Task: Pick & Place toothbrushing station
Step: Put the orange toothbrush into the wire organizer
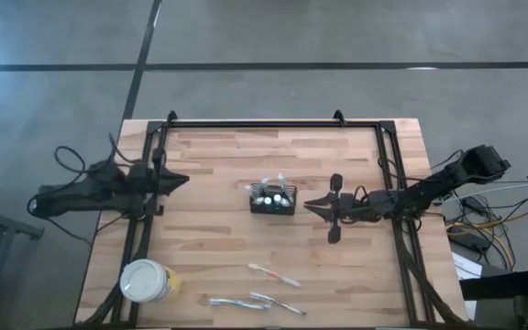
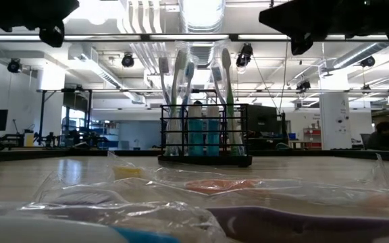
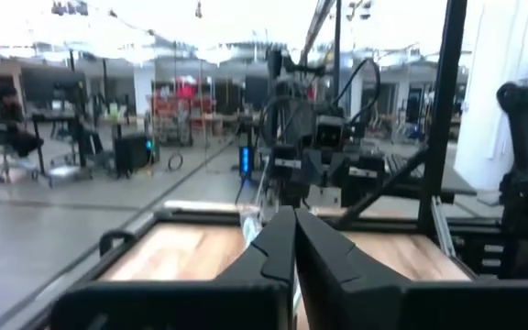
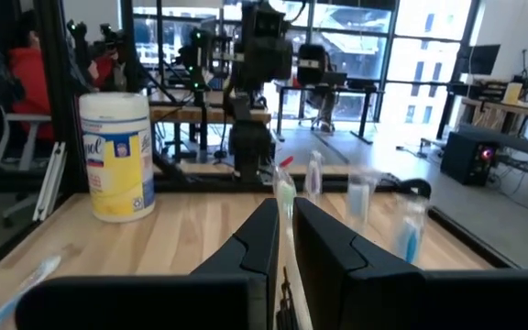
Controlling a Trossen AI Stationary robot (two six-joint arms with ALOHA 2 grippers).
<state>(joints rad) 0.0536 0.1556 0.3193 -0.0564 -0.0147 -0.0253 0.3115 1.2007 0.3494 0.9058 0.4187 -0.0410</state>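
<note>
The toothbrushing station, a small black mesh caddy (image 1: 272, 199), stands on its base at the middle of the wooden table. Several toothbrushes and blue tubes stand upright in it, as the low view (image 2: 204, 135) shows. My right gripper (image 1: 308, 205) is shut and empty, just off the caddy's right side and above the table. Its wrist view (image 4: 285, 220) shows the toothbrush heads (image 4: 314, 174) beyond its fingertips. My left gripper (image 1: 183, 181) is shut and empty at the table's left side, pointing toward the caddy; it also shows in the left wrist view (image 3: 293, 215).
A round white tub with a yellow label (image 1: 145, 280) stands at the near left corner. Three wrapped toothbrushes (image 1: 273, 274) (image 1: 236, 302) (image 1: 278, 302) lie near the front edge, close to the low camera (image 2: 221, 185). A black frame (image 1: 273, 124) runs around the table.
</note>
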